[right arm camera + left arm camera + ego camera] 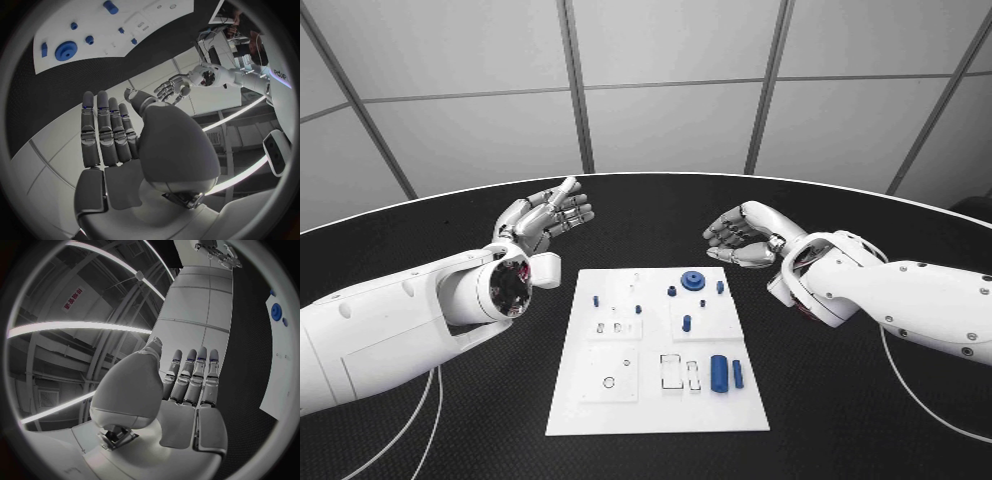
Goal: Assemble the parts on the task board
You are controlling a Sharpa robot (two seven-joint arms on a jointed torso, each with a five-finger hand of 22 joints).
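The white task board [661,400] lies mid-table, and it appears too as the board [144,22] and the board [279,370]. Blue parts sit on it: a gear [692,281] [65,50] [276,311], a cylinder [718,370] [110,7] and several small pegs. My left hand [548,215] [187,385] hovers beyond the board's far left corner, fingers extended, holding nothing. My right hand [744,236] [115,132] hangs past the far right corner, also holding nothing, with its fingers straight in the right wrist view.
The black round table [473,440] surrounds the board, its far edge [646,176] curving behind both hands. Thin cables [935,405] trail from the arms near the table's front sides. Pale recesses [610,385] mark the board's left half.
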